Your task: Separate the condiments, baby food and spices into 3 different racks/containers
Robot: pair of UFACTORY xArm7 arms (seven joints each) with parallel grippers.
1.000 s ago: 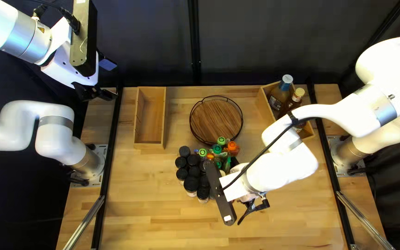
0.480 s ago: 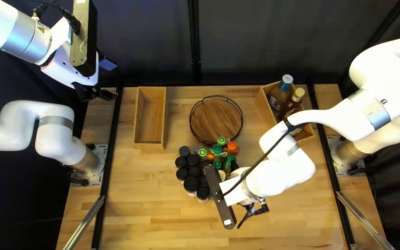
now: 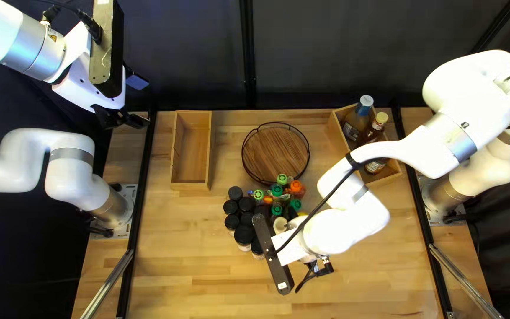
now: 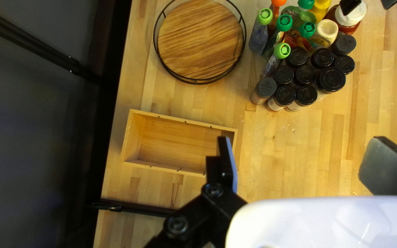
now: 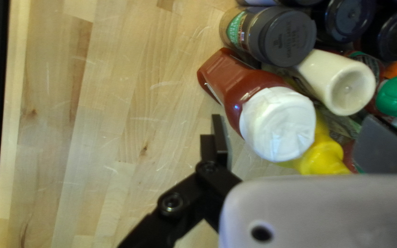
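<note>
Bright tabletop [image 3: 349,283], dim curtain [image 3: 337,59] (small glint on red bottle [image 5: 248,89])

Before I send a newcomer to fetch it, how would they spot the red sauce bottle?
Find the round wooden tray, then the packed bottles and jars nearby. At their edge, beside a dark-capped jar, is the red bottle. Its broad white cap sets it apart from the yellow bottle and cream bottle alongside.

Red btl w/ white cap [image 5: 277,124]
</note>
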